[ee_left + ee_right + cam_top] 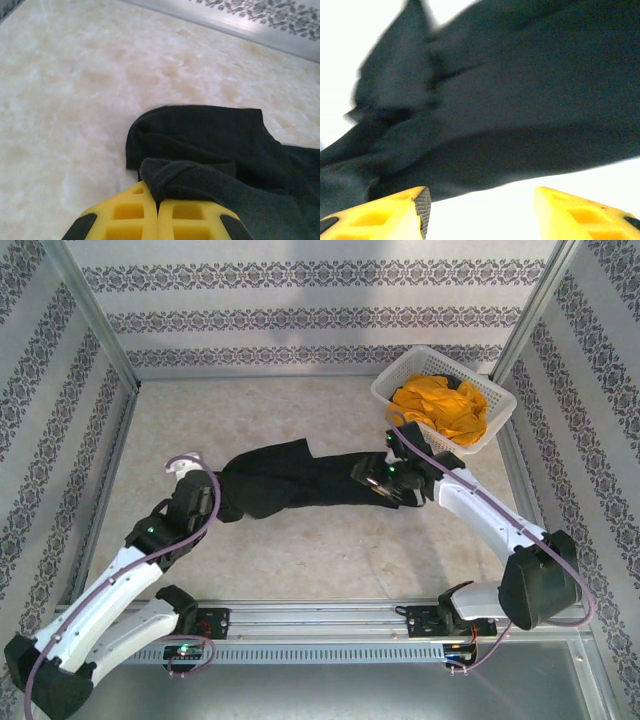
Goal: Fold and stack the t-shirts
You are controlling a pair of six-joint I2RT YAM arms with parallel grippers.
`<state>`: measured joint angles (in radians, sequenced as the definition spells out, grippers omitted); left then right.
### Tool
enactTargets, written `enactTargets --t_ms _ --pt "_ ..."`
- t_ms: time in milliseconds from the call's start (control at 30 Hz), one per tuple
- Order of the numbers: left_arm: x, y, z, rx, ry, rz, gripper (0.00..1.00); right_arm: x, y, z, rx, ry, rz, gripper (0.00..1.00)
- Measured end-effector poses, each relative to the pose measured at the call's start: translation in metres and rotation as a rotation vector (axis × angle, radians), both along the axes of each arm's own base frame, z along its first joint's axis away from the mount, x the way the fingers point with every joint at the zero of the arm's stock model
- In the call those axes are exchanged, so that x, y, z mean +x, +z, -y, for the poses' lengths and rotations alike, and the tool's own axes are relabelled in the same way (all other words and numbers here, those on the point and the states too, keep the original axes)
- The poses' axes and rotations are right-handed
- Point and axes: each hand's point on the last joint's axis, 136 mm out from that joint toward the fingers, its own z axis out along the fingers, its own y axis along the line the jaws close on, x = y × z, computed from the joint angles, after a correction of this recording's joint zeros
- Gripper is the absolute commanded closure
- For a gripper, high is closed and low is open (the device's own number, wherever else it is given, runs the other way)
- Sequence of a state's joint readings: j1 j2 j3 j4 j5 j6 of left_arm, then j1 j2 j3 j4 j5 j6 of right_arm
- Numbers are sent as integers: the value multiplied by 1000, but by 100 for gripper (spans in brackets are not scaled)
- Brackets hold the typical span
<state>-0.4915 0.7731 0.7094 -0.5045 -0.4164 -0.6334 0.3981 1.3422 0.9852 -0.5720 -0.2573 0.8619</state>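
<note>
**Black t-shirt [300, 480] lies crosswise between the arms, gripped at one end only**

The black t-shirt is bunched into a long, rumpled band on the table [300, 560]. Its long axis runs left to right across the middle, roughly parallel to the near edge where the arms are bolted.

At its left end, the left gripper [158, 202] has its yellow fingers pressed together on a rolled fold of the dark cloth. The rest of the shirt spreads away ahead and to the right of that pinch.

At the other end, the right gripper [480, 197] has its jaws well apart with nothing between them. In the blurred right wrist view the black cloth lies just ahead of the fingertips, beyond the gap rather than inside it.

The coming move probably turns on this: the shirt's right end is directly in front of the open right gripper, so that arm is the nearer one to take it. The left arm already anchors the far end.

The orange-yellow t-shirt [440, 408] sits crumpled in the white basket [497, 425] at the far right corner. It is well apart from the black one and closer to the right arm, and it is not yet folded.
</note>
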Motion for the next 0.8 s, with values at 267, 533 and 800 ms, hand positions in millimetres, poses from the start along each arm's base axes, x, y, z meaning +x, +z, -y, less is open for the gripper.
enactTargets --t_ms 267,533,800 --pt "-15 -22 -8 -83 42 -63 100 -8 -65 66 -266 -170 -139 35" --pt "-16 -23 -6 -109 43 -67 100 -16 -104 77 -362 -164 -257 45" --pt "-16 -23 -5 -117 36 -72 100 -11 -123 77 -380 -149 -275 87"
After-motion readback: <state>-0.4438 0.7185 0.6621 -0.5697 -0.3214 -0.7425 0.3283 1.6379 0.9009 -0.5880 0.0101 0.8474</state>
